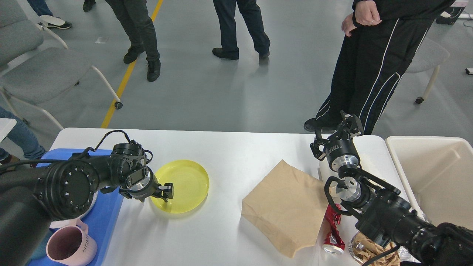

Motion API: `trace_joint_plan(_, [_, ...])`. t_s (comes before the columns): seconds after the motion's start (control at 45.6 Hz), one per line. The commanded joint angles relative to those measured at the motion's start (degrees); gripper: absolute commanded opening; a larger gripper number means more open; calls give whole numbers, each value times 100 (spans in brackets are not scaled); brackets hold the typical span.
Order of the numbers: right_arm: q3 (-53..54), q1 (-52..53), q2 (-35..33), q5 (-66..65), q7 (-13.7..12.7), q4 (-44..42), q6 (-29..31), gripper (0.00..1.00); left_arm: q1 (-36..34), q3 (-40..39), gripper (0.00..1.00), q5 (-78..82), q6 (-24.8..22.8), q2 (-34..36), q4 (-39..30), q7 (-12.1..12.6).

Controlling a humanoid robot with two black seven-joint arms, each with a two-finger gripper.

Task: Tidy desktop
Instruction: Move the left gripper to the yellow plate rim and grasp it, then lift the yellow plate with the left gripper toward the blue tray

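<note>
The white desktop (236, 147) fills the lower view. A yellow round plate (184, 183) lies on it left of centre. My left gripper (166, 191) sits low at the plate's near-left rim, its dark fingers at the rim; the grip itself does not show. A flat brown paper bag (284, 207) lies right of centre, with a crushed red can (333, 231) by its right edge and crumpled brown paper (369, 249) at the front right. My right gripper (334, 135) is open and empty, held up above the table's far right edge.
A blue tray (109, 210) at the left holds a pale plate (59, 222) and a pink mug (70, 245). A beige bin (428, 173) stands at the right. Several people stand on the floor beyond the table; grey chairs (44, 70) stand far left.
</note>
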Motion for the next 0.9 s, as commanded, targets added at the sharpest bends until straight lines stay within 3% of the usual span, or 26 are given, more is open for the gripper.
trace_joint_plan(0.0, [0,0,0,0,0,0,0,100,12,-53,55,0,-98,0,0,6])
trace_joint_plan(0.088, [0,0,0,0,0,0,0,100,12,-80,42,0,-273,0,0,-3])
trace_joint_plan(0.197, [9,0,0,0,0,0,0,100,12,-62,9,9,-879,0,8,-3])
trace_joint_plan(0.241, [9,0,0,0,0,0,0,100,4,-62,0,9,-1116,0,8,-3])
trace_joint_plan(0.876, [0,0,0,0,0,0,0,100,-154,-71,0,9,-1276,35,0,-12])
